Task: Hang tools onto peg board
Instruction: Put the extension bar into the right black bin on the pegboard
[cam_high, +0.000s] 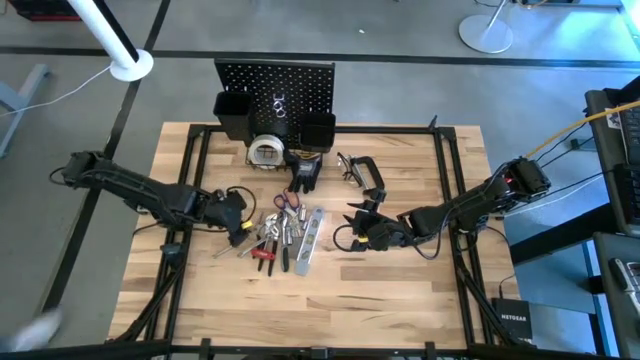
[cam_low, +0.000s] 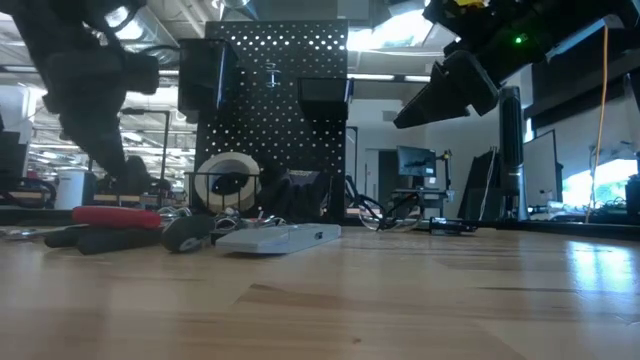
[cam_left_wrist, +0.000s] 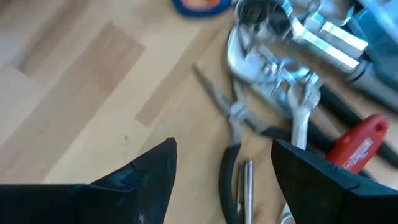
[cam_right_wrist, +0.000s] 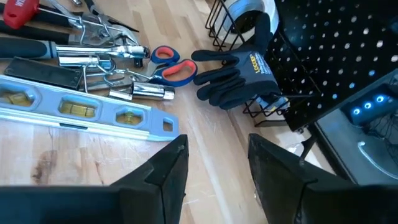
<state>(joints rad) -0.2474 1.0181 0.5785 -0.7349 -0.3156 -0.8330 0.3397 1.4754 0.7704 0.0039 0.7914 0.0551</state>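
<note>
The tools lie in a pile (cam_high: 280, 235) on the table's middle: red-handled pliers (cam_high: 262, 254), scissors (cam_right_wrist: 171, 65), a silver level (cam_high: 308, 240) and wrenches. Black gloves (cam_high: 303, 172), a tape roll (cam_high: 265, 152) in a wire basket and a black C-clamp (cam_high: 365, 172) lie in front of the upright peg board (cam_high: 275, 90). My left gripper (cam_high: 243, 222) is open at the pile's left side, with black-handled needle-nose pliers (cam_left_wrist: 233, 162) showing below, between its fingers. My right gripper (cam_high: 358, 222) is open and empty, right of the level (cam_right_wrist: 81, 109).
Black bins (cam_high: 232, 112) hang on the peg board's front. A black frame (cam_high: 445, 190) runs along the table's sides. Bare wood (cam_high: 330, 310) lies toward the near edge. In the low view both arms stand raised above the tabletop (cam_low: 400, 300).
</note>
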